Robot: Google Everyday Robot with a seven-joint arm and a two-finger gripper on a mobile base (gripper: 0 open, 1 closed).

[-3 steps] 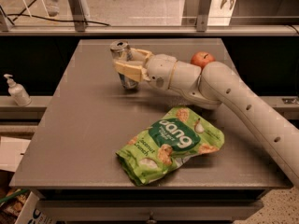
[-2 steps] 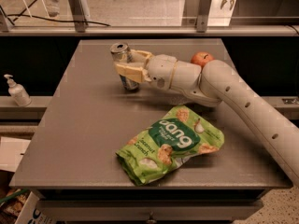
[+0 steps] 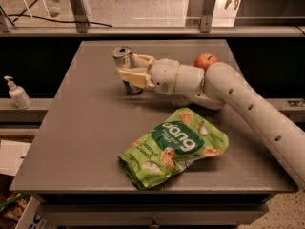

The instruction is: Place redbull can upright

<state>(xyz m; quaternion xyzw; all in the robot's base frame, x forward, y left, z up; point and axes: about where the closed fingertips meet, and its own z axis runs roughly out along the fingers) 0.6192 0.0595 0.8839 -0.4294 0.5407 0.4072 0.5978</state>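
Observation:
The redbull can (image 3: pixel 125 60) stands nearly upright at the back left of the grey table (image 3: pixel 86 128), its shiny silver top showing and its base on or just above the surface. My gripper (image 3: pixel 130 69) is shut on the can, its tan fingers (image 3: pixel 132 77) wrapped around the can's middle and hiding most of the body. The white arm reaches in from the right.
A red apple (image 3: pixel 205 60) sits behind the arm near the table's back right. A green snack bag (image 3: pixel 174 146) lies flat at the front centre. A white pump bottle (image 3: pixel 17 93) stands on a ledge left of the table.
The can and the gripper have moved down a little.

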